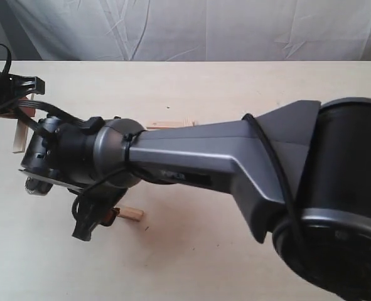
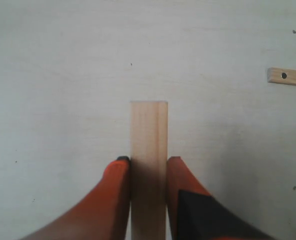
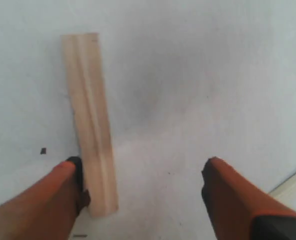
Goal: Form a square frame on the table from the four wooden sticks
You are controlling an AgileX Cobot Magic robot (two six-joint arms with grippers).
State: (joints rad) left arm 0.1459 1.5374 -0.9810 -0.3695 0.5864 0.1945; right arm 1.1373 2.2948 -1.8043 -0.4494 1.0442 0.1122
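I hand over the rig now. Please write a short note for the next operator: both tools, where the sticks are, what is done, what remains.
Left tool: shut on one stick.
Right tool: open over the table, a second stick lying beside one finger.
Stick with a hole: flat on the table, untouched.
Done: one corner of the square frame is seen.
Remaining: place the sticks so that their ends overlap into a square.
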